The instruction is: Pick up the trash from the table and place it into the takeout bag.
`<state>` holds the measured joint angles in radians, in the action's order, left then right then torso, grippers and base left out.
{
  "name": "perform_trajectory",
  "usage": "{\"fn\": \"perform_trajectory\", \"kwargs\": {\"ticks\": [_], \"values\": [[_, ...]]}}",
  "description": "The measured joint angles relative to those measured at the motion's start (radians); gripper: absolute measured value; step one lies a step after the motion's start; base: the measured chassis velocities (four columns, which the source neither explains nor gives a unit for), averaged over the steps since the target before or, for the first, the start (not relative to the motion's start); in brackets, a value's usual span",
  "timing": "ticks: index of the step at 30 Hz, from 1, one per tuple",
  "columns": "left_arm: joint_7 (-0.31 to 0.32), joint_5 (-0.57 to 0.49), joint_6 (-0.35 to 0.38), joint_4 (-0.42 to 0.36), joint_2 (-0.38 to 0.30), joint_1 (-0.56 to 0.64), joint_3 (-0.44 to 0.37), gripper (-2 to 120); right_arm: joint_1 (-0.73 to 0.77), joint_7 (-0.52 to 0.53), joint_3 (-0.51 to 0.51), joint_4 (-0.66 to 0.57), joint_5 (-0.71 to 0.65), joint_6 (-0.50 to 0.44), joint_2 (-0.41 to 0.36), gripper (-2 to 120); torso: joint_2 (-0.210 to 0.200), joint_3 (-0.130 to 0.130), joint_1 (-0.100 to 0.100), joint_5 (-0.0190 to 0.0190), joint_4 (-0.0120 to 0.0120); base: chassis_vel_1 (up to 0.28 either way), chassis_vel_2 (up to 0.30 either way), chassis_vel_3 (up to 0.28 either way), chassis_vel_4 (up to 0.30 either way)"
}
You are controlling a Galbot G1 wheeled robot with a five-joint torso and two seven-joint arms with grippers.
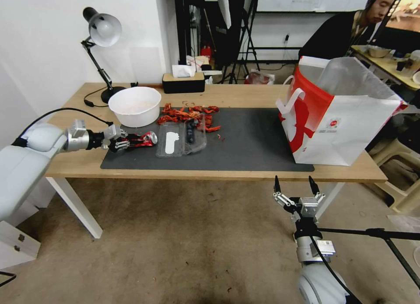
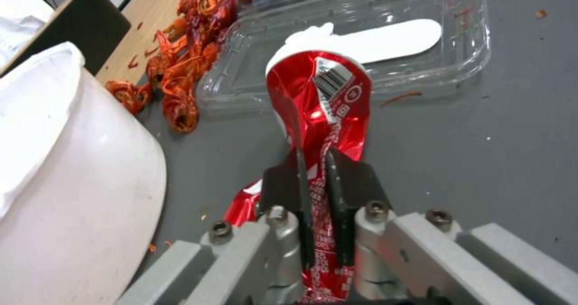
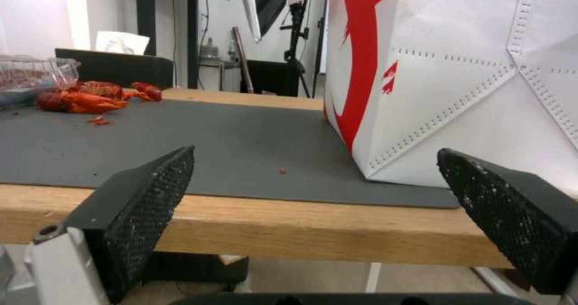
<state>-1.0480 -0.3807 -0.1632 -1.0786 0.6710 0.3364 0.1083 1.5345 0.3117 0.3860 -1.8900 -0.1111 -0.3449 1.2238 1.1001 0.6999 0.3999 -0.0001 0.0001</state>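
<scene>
Crushed red can [image 1: 142,140] is seen from the head view held at its flattened end in the left tool [image 1: 119,143], low over the dark grey mat [image 1: 245,142], just beside the white bowl [image 1: 134,105] and touching or nearly touching the clear plastic tray [image 1: 180,140]. Thin, light, springy metal is judged here, with sharp creases and a slick skin, so a pinch across the flat fold is judged safer than one on the rounded end. Red shell leftovers [image 1: 188,115] lie on the far side of the tray from the robot, and the takeout bag [image 1: 337,116] stands well apart from the can, at the other end of the mat, its mouth open and lined with clear plastic; the mat between them is largely bare, so open room for a carry is judged ample, though the bag's tall rim and handles must be cleared. In the left wrist view, the fingers [image 2: 352,187] are seen clamped on the can [image 2: 319,97] with only a sliver of metal between them; the bowl wall [image 2: 78,196] stands close beside. In the right wrist view, the right tool [image 3: 313,192] is seen spread wide, level with the counter [image 3: 271,228] edge just in front of the bag [image 3: 482,93], holding nothing.
</scene>
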Motion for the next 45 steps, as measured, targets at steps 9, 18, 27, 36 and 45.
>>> {"fn": "perform_trajectory", "kwargs": {"ticks": [9,18,27,36,45], "values": [[-0.005,-0.012,-0.012,-0.038,-0.004,0.003,-0.007,3,0.002,0.001,0.001,0.000,0.001,0.000,0.000,100,0.000,0.000,0.000,-0.0001,-0.0001,0.000,0.000,0.000,0.000],[0.014,-0.118,0.002,-0.138,-0.018,-0.028,-0.012,3,0.002,0.001,0.002,0.000,0.002,-0.001,0.001,100,0.000,0.000,0.000,0.0002,0.0000,0.000,0.000,0.000,0.000],[0.110,-0.326,0.062,-0.248,0.017,-0.122,0.067,3,0.001,0.002,0.001,0.001,0.004,-0.001,0.002,100,0.000,0.000,0.000,0.0002,-0.0004,0.000,0.000,0.000,0.000],[0.243,-0.523,0.094,-0.266,0.125,-0.304,0.277,3,0.003,0.004,0.008,0.002,0.004,-0.003,0.007,100,0.000,0.000,0.000,0.0004,-0.0003,0.000,0.000,0.000,0.000],[0.275,-0.540,0.094,-0.182,0.263,-0.443,0.382,3,0.004,0.004,0.016,0.002,0.005,-0.005,0.016,100,0.000,0.000,0.000,0.0004,-0.0001,0.000,0.000,0.000,0.000]]}}
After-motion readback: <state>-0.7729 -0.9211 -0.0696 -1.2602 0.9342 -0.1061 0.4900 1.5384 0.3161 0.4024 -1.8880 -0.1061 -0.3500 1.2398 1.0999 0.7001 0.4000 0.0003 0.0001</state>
